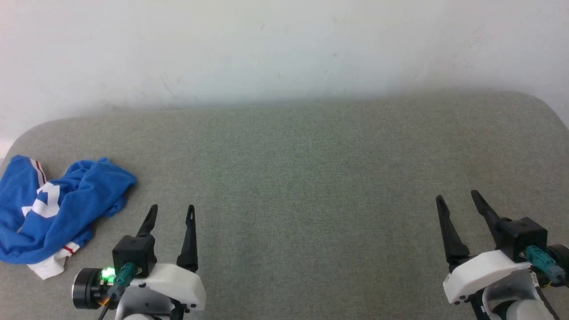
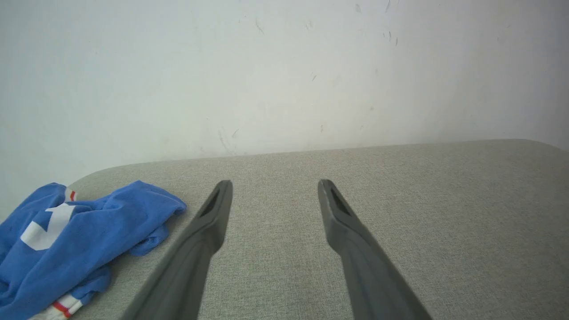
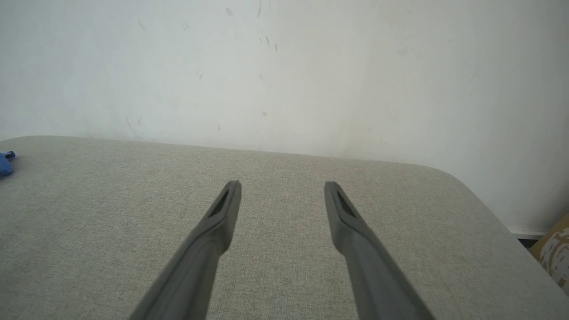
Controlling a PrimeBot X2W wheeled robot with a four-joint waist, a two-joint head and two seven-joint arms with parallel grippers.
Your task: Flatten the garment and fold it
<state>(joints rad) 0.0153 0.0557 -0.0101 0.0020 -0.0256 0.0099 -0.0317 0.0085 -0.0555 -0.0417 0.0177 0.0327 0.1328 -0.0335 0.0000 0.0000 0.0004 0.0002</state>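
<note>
The garment (image 1: 58, 209) is a royal-blue shirt with white print and red-and-white trim, lying crumpled in a heap at the left edge of the grey padded surface (image 1: 311, 178). My left gripper (image 1: 172, 210) stands open and empty just to its right, apart from the cloth. In the left wrist view the garment (image 2: 75, 240) lies left of the left gripper (image 2: 274, 184). My right gripper (image 1: 458, 199) is open and empty far off at the right side. The right wrist view has the right gripper (image 3: 282, 186) over bare fabric, with a scrap of blue garment (image 3: 5, 162) at the far left edge.
A pale wall (image 1: 284, 49) rises right behind the surface's far edge. The surface has rounded corners at left and right. Past its right corner, in the right wrist view, a brown patterned object (image 3: 555, 253) sits low beside the wall.
</note>
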